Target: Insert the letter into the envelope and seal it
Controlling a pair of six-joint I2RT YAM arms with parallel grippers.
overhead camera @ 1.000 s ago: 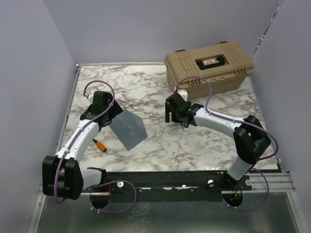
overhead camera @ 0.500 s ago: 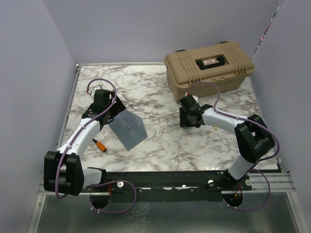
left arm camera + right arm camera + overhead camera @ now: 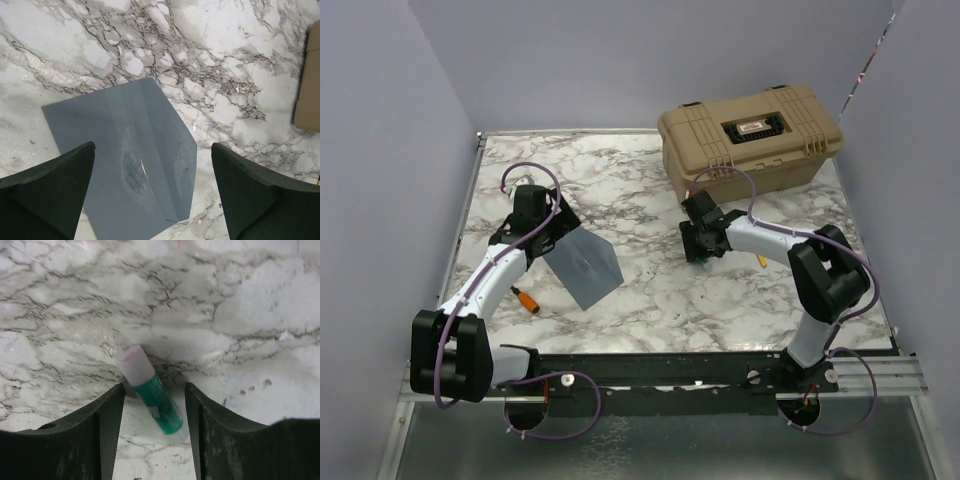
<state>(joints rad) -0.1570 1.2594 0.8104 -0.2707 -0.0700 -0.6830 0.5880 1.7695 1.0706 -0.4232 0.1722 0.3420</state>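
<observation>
The slate blue-grey envelope lies flat on the marble table left of centre. In the left wrist view the envelope shows creases and a dark smudge with a thin pale slit at its middle. My left gripper hangs open just above the envelope's far corner, and its jaws stand wide apart and empty. The cream letter is not in view. My right gripper is low over the table in front of the tan case. Its open jaws straddle a green glue stick with a white cap lying on the marble.
A tan hard case stands at the back right; its edge shows in the left wrist view. A small orange tool lies near the left arm. A small yellow item lies by the right forearm.
My right gripper has swung right and come down over the glue stick in front of the case. My left gripper has shifted slightly toward the back right. The envelope has not moved.
</observation>
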